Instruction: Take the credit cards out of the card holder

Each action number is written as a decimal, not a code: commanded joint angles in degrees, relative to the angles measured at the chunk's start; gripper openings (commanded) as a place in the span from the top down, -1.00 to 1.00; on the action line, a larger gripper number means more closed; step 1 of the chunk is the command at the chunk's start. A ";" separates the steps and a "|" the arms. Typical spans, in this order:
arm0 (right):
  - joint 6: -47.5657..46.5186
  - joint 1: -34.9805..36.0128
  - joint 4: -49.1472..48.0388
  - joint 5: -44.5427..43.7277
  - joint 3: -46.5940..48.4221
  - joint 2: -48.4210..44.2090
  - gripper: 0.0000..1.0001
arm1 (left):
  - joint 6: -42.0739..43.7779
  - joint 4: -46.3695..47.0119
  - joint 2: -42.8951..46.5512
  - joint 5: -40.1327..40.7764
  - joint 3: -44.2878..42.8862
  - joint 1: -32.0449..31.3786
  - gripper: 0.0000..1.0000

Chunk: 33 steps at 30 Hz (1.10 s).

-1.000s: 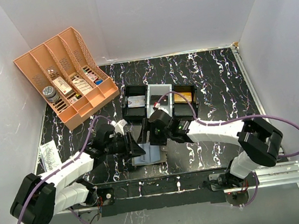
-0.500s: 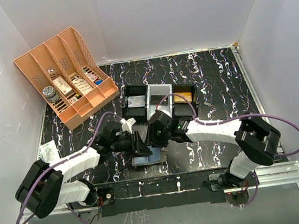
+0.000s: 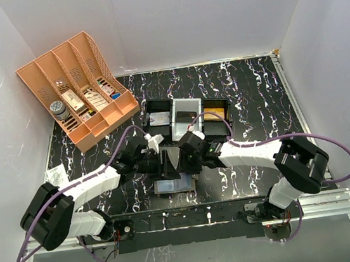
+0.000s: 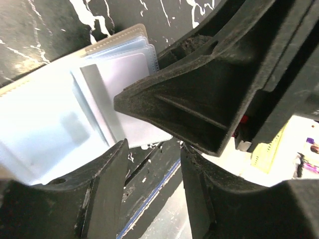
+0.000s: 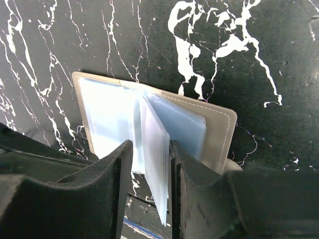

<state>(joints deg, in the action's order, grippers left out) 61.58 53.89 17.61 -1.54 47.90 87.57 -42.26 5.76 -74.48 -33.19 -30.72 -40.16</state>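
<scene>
- meeting low over the open card holder [image 3: 172, 185], both arms crowd the near middle of the table [image 3: 253, 89], with their heads almost touching.
- the card holder lies flat and spread open, its clear pockets facing up. it sits just in front of the black tray [image 3: 174, 115], and the arms partly hide it from above.
- the left arm has swung in from the holder's left side over the last second, so more of the holder is now covered than before.
- the left gripper [image 4: 153, 149] has its jaws apart with nothing between them. it hangs at the holder's edge, right up against the other arm's head.
- the right gripper [image 5: 150, 147] has drawn its jaws in from a wider spread. they now stand on either side of one upright sleeve leaf [image 5: 157, 164].
- the leaf stands between the jaws, but i cannot tell whether it is actually pinched.
- no credit cards can be made out for certain in the pale, washed-out pockets. a grey strip in the left wrist view may be a card's edge.
- this looks like paging through the pockets to reach a card, so the extraction itself still seems to lie ahead.
</scene>
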 commanded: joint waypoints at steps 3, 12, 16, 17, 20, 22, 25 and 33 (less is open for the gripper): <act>-0.45 -0.13 1.28 -1.73 0.73 -2.33 0.33 | 3.38 -12.03 6.35 11.27 -3.10 -0.18 0.08; -2.12 -0.23 -3.66 2.85 -2.27 -7.41 0.45 | 0.46 -20.16 9.74 22.99 -2.19 -0.16 0.10; -1.65 -0.57 -3.81 3.82 -3.40 -8.72 0.59 | 0.00 -20.50 9.70 23.75 -1.81 -0.11 0.12; -1.64 -0.63 -3.77 4.10 -3.49 -8.80 0.72 | -0.11 -20.66 9.65 23.98 -1.78 -0.17 0.13; -1.81 -0.80 -5.25 5.78 -3.94 -8.74 0.95 | 0.33 -21.13 9.25 23.79 -2.11 -0.18 0.14; -1.95 -0.82 -6.43 7.28 -3.95 -8.37 1.00 | 0.80 -21.30 8.81 23.46 -2.32 -0.18 0.16; -1.92 -0.84 -7.76 8.49 -3.72 -7.53 1.00 | 1.48 -21.04 8.56 22.84 -2.43 -0.18 0.16; -2.25 -0.91 -12.29 13.19 -2.07 -4.08 0.86 | 1.54 -17.98 8.39 19.97 -2.25 -0.22 0.12</act>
<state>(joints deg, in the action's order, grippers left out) 60.05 53.17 10.66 8.23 44.07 81.91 -41.15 -13.37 -66.15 -11.09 -32.25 -40.16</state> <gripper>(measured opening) 0.062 0.432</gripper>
